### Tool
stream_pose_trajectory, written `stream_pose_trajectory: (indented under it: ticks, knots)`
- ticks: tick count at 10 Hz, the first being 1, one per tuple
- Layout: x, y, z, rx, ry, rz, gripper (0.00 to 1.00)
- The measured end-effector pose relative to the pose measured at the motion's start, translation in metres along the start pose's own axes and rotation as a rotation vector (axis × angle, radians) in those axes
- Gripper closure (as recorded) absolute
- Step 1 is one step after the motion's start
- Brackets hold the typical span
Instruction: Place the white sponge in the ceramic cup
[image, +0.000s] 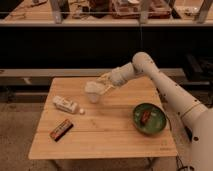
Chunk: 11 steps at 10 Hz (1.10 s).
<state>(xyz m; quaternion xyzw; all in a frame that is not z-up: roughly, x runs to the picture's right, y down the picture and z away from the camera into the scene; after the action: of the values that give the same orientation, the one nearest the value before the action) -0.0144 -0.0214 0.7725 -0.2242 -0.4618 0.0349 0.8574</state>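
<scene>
White sponge not distinguishable; ceramic cup (93, 92) on wooden table (105, 135), directly under gripper (103, 84); jaw state cannot tell; dark shelving behind.

High frontal view over table (105, 135)

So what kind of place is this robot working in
Probably a robotics lab or workshop, not a home. A small wooden table stands on a speckled hard floor, and a long workbench behind carries cluttered gear. The gripper is at the ceramic cup near the table's back edge.
</scene>
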Motion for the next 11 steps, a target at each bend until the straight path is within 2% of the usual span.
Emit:
stream_pose_trajectory:
  ticks: [4, 6, 9, 11]
  knots:
    - [0.004, -0.006, 0.006, -0.02, -0.018, 0.023, 1.0]
    - [0.008, -0.017, 0.021, -0.052, -0.032, 0.059, 1.0]
    - [0.016, -0.026, 0.034, -0.077, -0.021, 0.082, 1.0]
    - [0.022, -0.036, 0.04, -0.064, -0.008, 0.086, 1.0]
